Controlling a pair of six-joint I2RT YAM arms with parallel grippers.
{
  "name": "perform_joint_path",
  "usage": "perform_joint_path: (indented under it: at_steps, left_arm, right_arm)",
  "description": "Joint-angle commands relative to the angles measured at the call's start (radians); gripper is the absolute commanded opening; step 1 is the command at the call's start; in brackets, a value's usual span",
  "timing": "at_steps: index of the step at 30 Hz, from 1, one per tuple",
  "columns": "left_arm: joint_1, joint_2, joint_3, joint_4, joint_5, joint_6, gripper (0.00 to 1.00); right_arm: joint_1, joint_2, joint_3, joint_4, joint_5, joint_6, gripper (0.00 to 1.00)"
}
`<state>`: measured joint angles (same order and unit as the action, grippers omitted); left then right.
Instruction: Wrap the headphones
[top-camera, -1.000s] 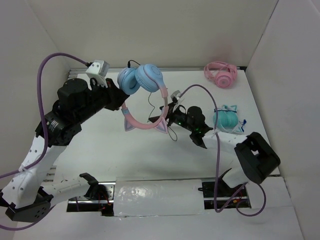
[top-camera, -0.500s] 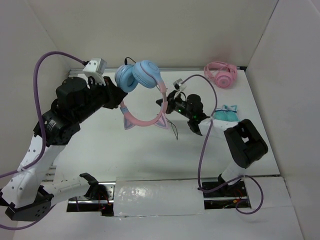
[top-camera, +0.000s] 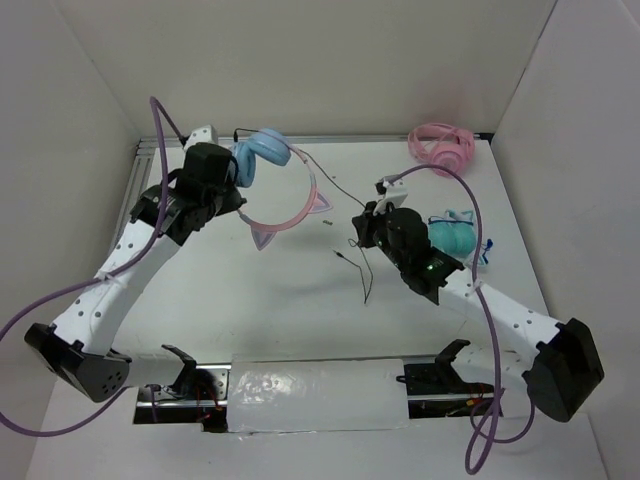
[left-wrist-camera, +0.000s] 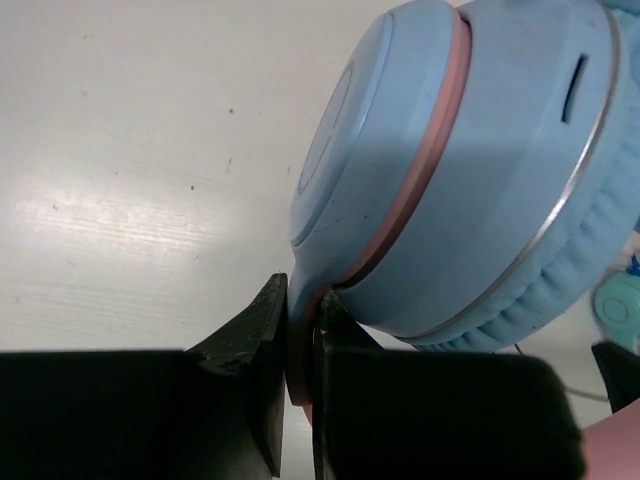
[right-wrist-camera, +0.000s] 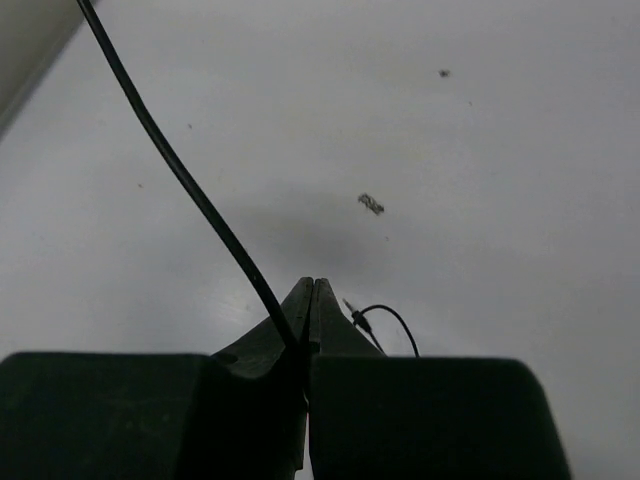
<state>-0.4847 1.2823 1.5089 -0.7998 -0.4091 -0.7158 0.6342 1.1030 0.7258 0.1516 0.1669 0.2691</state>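
At the near edge of the counter (top-camera: 250, 310), a strip under clear wrapping (top-camera: 315, 392) lies between the two arm bases. Beyond it the middle of the counter is bare white surface, crossed only by the loose tail of the cable (top-camera: 366, 280) and its plug (top-camera: 340, 255).

The right end effector (right-wrist-camera: 307, 300) reaches in from the near right. Its fingers are pressed together, pinching the thin black cable, which runs taut from the pinch up and to the left. A small scrap (right-wrist-camera: 371, 204) lies on the counter just past the fingertips.

The left end effector (left-wrist-camera: 300, 345) reaches toward the far left corner. Its fingers are closed on the pink stem of the headphones (top-camera: 265, 158), just below a light-blue ear cup (left-wrist-camera: 450, 170). The headphones are held up clear of the counter. Their pink headband (top-camera: 305, 205) arcs toward the centre, with one cat ear (top-camera: 263, 238) at its near end. The ear cups sit close to the far wall (top-camera: 300, 70), so there is little room on that side.

To the right, the teal headphones (top-camera: 455, 235) lie just beside the right arm's forearm, near the right wall (top-camera: 580, 160). The pink headphones (top-camera: 442, 148) lie in the far right corner, close against the far wall and well apart from both end effectors.
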Motion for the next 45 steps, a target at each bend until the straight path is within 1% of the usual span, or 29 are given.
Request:
perform_joint_path:
  at_steps: [1, 2, 3, 4, 5, 7, 8, 9, 10, 13, 14, 16, 17, 20, 22, 23, 25, 27, 29, 30, 32, 33, 34, 37, 39, 43, 44, 45]
  left_arm:
    - [0.026, 0.024, 0.01, 0.009, -0.06, -0.158, 0.0]
    - [0.029, 0.04, 0.011, -0.018, -0.078, -0.184, 0.0]
    - [0.032, 0.057, 0.026, -0.044, -0.104, -0.21, 0.0]
    - [0.034, 0.09, 0.034, -0.088, -0.114, -0.253, 0.0]
    - [0.034, 0.109, 0.043, -0.105, -0.119, -0.267, 0.0]
    - [0.038, 0.155, 0.069, -0.13, -0.123, -0.295, 0.0]
    - [0.041, 0.176, 0.077, -0.148, -0.128, -0.309, 0.0]
    - [0.043, 0.176, 0.08, -0.156, -0.122, -0.309, 0.0]
    - [0.046, 0.181, 0.079, -0.153, -0.113, -0.288, 0.0]
    - [0.049, 0.155, 0.041, -0.09, -0.077, -0.274, 0.0]
    - [0.052, 0.149, 0.019, -0.06, -0.065, -0.277, 0.0]
    - [0.054, 0.138, 0.01, -0.052, -0.045, -0.319, 0.0]
    - [0.057, 0.141, 0.013, -0.049, -0.042, -0.33, 0.0]
    - [0.055, 0.157, 0.025, -0.027, -0.017, -0.315, 0.0]
    - [0.055, 0.146, -0.002, 0.017, 0.024, -0.243, 0.0]
    - [0.055, 0.135, -0.016, 0.043, 0.036, -0.222, 0.0]
    - [0.055, 0.086, -0.074, 0.117, 0.081, -0.159, 0.0]
    - [0.057, 0.025, -0.119, 0.193, 0.11, -0.107, 0.0]
    - [0.058, -0.045, -0.17, 0.235, 0.15, -0.061, 0.0]
    - [0.058, -0.066, -0.183, 0.266, 0.167, -0.045, 0.0]
    - [0.06, -0.142, -0.234, 0.316, 0.255, 0.021, 0.0]
    - [0.058, -0.162, -0.268, 0.374, 0.294, 0.045, 0.0]
    - [0.06, -0.205, -0.28, 0.392, 0.356, 0.059, 0.0]
    - [0.06, -0.242, -0.285, 0.41, 0.398, 0.067, 0.0]
    - [0.06, -0.251, -0.251, 0.383, 0.374, 0.045, 0.0]
    - [0.06, -0.268, -0.246, 0.404, 0.365, -0.002, 0.0]
    - [0.061, -0.262, -0.24, 0.399, 0.348, -0.017, 0.0]
    - [0.06, -0.256, -0.221, 0.381, 0.295, -0.043, 0.0]
  right_arm:
    - [0.082, -0.023, 0.098, -0.295, 0.265, 0.025, 0.0]
    - [0.099, -0.023, 0.154, -0.341, 0.304, 0.048, 0.0]
    - [0.113, -0.014, 0.185, -0.436, 0.336, 0.088, 0.0]
    - [0.145, -0.011, 0.22, -0.483, 0.397, 0.105, 0.0]
    - [0.163, 0.0, 0.286, -0.56, 0.426, 0.12, 0.0]
    - [0.206, 0.006, 0.34, -0.616, 0.468, 0.153, 0.0]
    - [0.22, 0.006, 0.384, -0.616, 0.47, 0.156, 0.0]
    - [0.22, 0.009, 0.403, -0.664, 0.47, 0.147, 0.0]
    - [0.213, 0.012, 0.425, -0.676, 0.496, 0.145, 0.0]
    - [0.194, 0.032, 0.529, -0.739, 0.528, 0.145, 0.0]
    - [0.197, 0.04, 0.562, -0.733, 0.479, 0.133, 0.0]
    - [0.223, 0.046, 0.575, -0.686, 0.39, 0.093, 0.0]
    - [0.238, 0.05, 0.574, -0.672, 0.297, 0.082, 0.0]
    - [0.26, 0.077, 0.577, -0.626, 0.195, 0.033, 0.0]
    - [0.243, 0.11, 0.612, -0.621, 0.216, -0.01, 0.0]
    - [0.211, 0.119, 0.627, -0.623, 0.274, -0.013, 0.0]
    - [0.17, 0.135, 0.665, -0.623, 0.312, -0.016, 0.0]
    - [0.087, 0.126, 0.661, -0.603, 0.297, -0.031, 0.0]
    - [0.021, 0.097, 0.614, -0.555, 0.238, -0.041, 0.0]
    - [-0.055, 0.086, 0.565, -0.537, 0.139, -0.042, 0.0]
    - [-0.118, 0.064, 0.503, -0.457, 0.019, -0.073, 0.0]
    - [-0.166, 0.064, 0.451, -0.41, -0.088, -0.085, 0.0]
    - [-0.177, 0.067, 0.43, -0.393, -0.131, -0.099, 0.0]
    - [-0.182, 0.098, 0.393, -0.388, -0.216, -0.106, 0.0]
    - [-0.177, 0.11, 0.362, -0.373, -0.23, -0.091, 0.0]
    - [-0.142, 0.126, 0.298, -0.331, -0.312, -0.074, 0.0]
    - [-0.127, 0.129, 0.278, -0.327, -0.319, -0.074, 0.0]
    - [-0.11, 0.126, 0.268, -0.32, -0.319, -0.07, 0.0]
